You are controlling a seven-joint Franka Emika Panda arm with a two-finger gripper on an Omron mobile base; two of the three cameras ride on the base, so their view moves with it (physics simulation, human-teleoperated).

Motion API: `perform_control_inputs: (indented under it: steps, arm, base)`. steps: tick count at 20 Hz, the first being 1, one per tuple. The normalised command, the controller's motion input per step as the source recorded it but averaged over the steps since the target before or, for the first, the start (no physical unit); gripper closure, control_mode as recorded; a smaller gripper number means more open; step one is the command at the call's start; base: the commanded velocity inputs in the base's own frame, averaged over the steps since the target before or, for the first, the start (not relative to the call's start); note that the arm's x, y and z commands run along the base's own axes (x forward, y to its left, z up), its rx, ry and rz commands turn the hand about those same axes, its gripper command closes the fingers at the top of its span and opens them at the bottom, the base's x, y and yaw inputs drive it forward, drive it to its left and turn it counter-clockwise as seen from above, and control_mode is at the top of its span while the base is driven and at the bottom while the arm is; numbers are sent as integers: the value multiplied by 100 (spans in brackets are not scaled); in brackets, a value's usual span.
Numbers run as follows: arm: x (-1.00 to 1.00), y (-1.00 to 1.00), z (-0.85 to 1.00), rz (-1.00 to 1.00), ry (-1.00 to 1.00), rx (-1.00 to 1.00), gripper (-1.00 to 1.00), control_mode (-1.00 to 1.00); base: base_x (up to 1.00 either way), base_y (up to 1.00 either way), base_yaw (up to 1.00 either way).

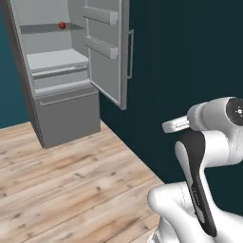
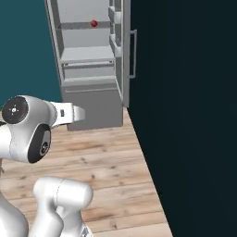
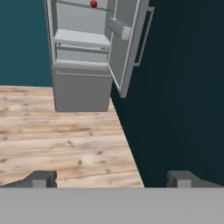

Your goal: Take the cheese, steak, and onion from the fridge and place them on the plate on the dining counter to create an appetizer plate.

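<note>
Gripper (image 3: pixel 111 179) wide open, empty — bare wooden floor (image 3: pixel 61 144) before the open fridge (image 3: pixel 81 61), probably the onion (image 3: pixel 93 4) on its shelf.

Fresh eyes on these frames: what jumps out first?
The fridge stands open across the wood floor, door swung to its right, with one small dark-red onion alone on an upper shelf. Nearer, the gripper points at it from well back, jaws wide apart and holding nothing.
</note>
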Motion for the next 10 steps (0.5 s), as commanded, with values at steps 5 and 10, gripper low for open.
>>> perform_control_inputs:
  steps: [5, 10]
  arm:
    - [0, 0, 0, 0, 0, 0, -100, 100]
    - [0, 0, 0, 0, 0, 0, -100, 100]
  base:
    - [100, 87, -7]
    - [100, 43, -1]
